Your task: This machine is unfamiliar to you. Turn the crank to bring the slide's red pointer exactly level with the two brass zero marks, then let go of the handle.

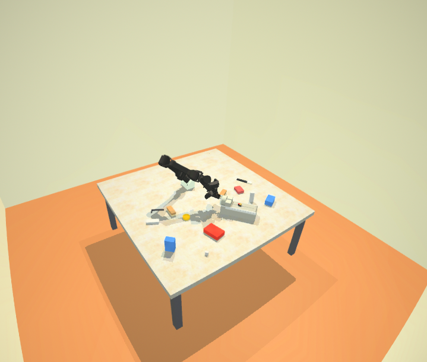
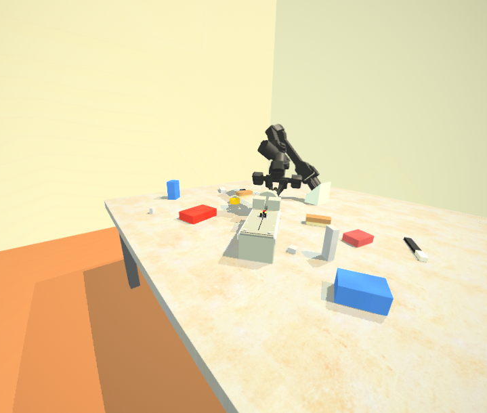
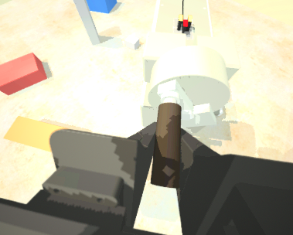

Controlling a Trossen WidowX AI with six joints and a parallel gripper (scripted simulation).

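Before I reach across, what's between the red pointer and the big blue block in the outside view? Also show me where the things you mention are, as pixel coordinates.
In the exterior view, a small white cube (image 2: 292,250) (image 3: 133,42) and an upright grey block (image 2: 329,243) (image 1: 252,197) (image 3: 87,21) stand between them.

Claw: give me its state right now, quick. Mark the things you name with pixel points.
Claw (image 1: 219,197) (image 2: 275,191) (image 3: 164,127): closed on the crank's brown handle (image 3: 168,144), which sits between its fingers.
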